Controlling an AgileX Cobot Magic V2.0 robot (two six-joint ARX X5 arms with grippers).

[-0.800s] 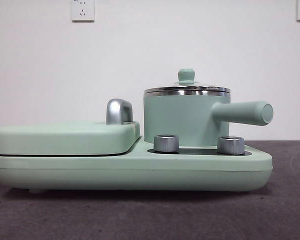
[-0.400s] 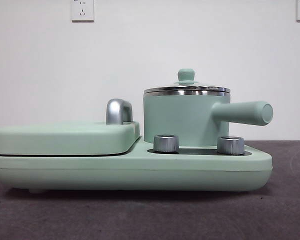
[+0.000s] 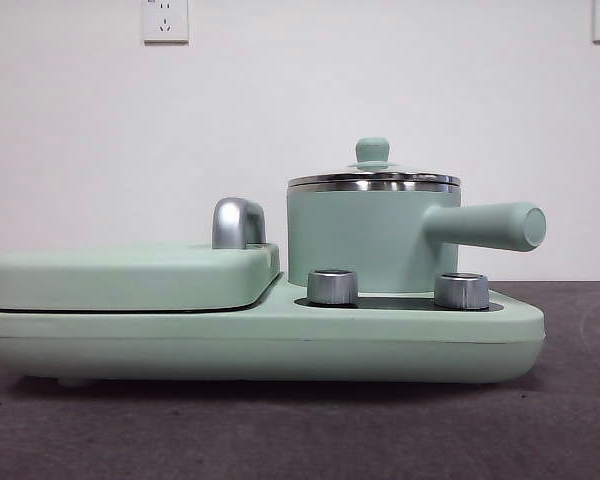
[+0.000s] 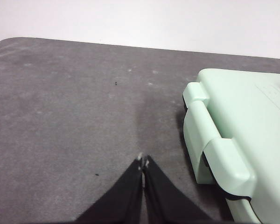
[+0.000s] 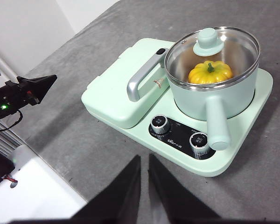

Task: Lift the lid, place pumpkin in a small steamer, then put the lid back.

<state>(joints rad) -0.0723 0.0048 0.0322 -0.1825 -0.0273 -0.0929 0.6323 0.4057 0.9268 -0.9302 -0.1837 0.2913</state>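
Observation:
The small steamer (image 3: 370, 235) stands on the right half of the long mint-green base (image 3: 260, 345), its straight handle (image 3: 485, 226) pointing right. The lid (image 3: 373, 178) sits on the pot, mint-green knob on top. In the right wrist view the pumpkin (image 5: 210, 72) lies inside the steamer (image 5: 214, 95), seen through the glass lid (image 5: 210, 44). My right gripper (image 5: 144, 161) is shut and empty, high above the table in front of the base. My left gripper (image 4: 143, 163) is shut and empty, above the bare table beside the base's end (image 4: 233, 140).
A wide flat mint-green cover (image 3: 130, 275) with a chrome handle (image 3: 238, 222) covers the base's left half. Two silver dials (image 3: 333, 286) sit at the front of the base. The other arm (image 5: 23, 91) shows at the left in the right wrist view. A white wall stands behind.

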